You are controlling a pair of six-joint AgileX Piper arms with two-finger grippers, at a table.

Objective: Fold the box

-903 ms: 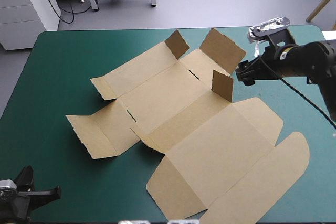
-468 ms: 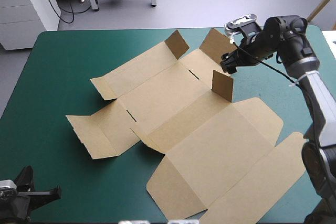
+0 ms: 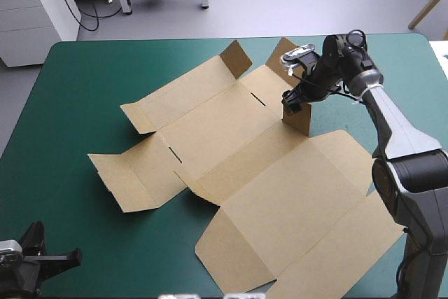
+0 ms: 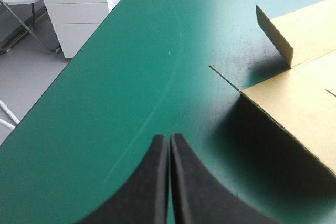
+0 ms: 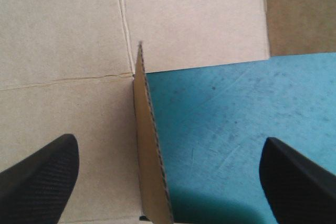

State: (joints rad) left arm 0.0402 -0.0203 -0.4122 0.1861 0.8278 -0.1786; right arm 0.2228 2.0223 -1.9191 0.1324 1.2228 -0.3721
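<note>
The box point(image 3: 238, 152), a flat cut sheet of brown corrugated board with flaps raised, lies on the teal-green cover point(image 3: 84, 89); the right gripper point(image 3: 292, 100), fingers apart, straddles its upright flap point(image 3: 298, 118), while the left gripper point(image 4: 169, 142), fingers together, sits beyond its near-left corner.

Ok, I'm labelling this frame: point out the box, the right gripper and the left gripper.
box point(image 3: 280, 194), high view, on its wide flat panel.
right gripper point(image 5: 169, 142), right wrist view, midway between its open fingertips.
left gripper point(image 4: 169, 141), left wrist view, where its shut fingertips meet.
</note>
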